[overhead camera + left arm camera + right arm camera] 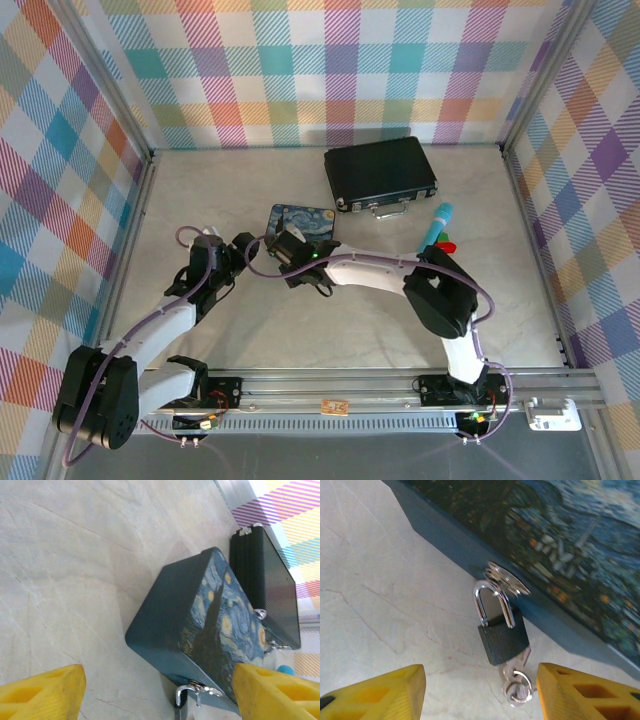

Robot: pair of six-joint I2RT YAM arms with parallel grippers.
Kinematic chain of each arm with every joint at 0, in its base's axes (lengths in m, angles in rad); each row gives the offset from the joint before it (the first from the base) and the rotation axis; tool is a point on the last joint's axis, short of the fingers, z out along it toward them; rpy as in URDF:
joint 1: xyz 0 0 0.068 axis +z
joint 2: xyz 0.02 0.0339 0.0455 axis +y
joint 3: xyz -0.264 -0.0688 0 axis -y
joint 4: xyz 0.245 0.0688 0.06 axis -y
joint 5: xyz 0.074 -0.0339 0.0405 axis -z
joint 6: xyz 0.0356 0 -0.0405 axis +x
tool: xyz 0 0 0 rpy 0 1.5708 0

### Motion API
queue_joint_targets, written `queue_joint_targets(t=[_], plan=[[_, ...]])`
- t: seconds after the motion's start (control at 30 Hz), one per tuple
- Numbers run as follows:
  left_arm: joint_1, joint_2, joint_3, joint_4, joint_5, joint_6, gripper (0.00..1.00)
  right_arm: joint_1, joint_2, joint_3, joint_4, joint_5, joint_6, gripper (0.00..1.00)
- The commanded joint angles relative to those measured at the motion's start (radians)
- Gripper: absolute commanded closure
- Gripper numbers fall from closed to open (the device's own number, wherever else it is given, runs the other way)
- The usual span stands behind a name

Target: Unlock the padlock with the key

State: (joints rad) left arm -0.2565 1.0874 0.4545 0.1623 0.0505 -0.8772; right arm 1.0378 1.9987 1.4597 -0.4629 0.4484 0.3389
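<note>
Marbled tabletop [380, 605]; we judge padlock [502, 639] light, stiff, free-swinging on painted tin [580, 550]; pinch key [516, 682] by bow. Left tool [157, 692], right tool [480, 692] both apart.

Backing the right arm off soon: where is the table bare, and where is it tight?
Bare: the far-left stretch between left wall and briefcase; the right side between marker and right wall; the near strip in front of the rail. Tight: the near edge of the tin, where padlock, key, left gripper and right gripper crowd together.
</note>
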Motion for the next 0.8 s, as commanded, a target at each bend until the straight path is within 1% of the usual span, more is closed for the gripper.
queue_joint_targets(t=[0.0,0.1,0.23,0.37,0.5,0.63,0.7,0.77], plan=[[0.026,-0.012,-0.011,0.002,0.077,0.015,0.23,0.008,0.05,0.059,-0.083,0.08,-0.042,0.41],[0.044,-0.002,-0.012,0.012,0.097,0.014,0.23,0.008,0.083,0.075,-0.082,0.093,-0.044,0.45],[0.051,0.008,-0.017,0.036,0.124,0.008,0.23,0.007,0.119,0.079,-0.069,0.117,-0.057,0.48],[0.053,0.002,-0.026,0.038,0.118,0.003,0.23,0.006,0.149,0.08,-0.051,0.136,-0.067,0.51],[0.053,0.001,-0.052,0.043,0.09,-0.008,0.23,0.007,0.171,0.088,-0.056,0.21,-0.046,0.57],[0.053,0.003,-0.074,0.064,0.092,-0.027,0.23,0.005,0.175,0.086,-0.011,0.213,-0.067,0.58],[0.053,-0.002,-0.082,0.069,0.092,-0.038,0.23,0.004,0.176,0.081,0.009,0.216,-0.079,0.61],[0.053,-0.018,-0.096,0.083,0.094,-0.043,0.23,-0.001,0.177,0.076,0.012,0.211,-0.079,0.62]])
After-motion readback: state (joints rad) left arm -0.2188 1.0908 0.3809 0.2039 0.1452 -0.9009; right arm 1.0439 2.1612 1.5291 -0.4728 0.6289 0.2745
